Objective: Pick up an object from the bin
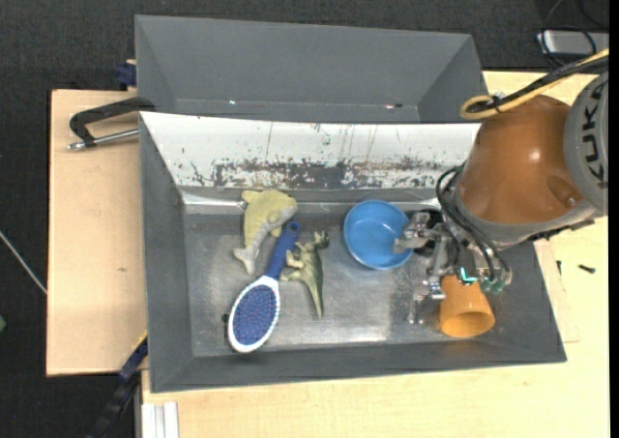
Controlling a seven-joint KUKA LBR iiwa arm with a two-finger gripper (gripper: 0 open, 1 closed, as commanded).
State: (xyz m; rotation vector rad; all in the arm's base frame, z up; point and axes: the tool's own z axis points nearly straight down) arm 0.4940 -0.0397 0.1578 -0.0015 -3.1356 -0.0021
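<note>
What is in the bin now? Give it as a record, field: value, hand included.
bin: grey metal
blue cup: middle, near the back wall
orange cup: front right
blue brush: front left, handle pointing towards the back
pale toy fish: back left, at the brush's handle end
green toy dinosaur: just right of the brush
hand: right part of the bin, between blue cup and orange cup

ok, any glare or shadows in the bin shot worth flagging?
Camera view: strong glare whitens the grey metal bin's back wall; milder sheen on its floor beside the blue round cup; the arm's glossy orange cover carries a highlight.
</note>
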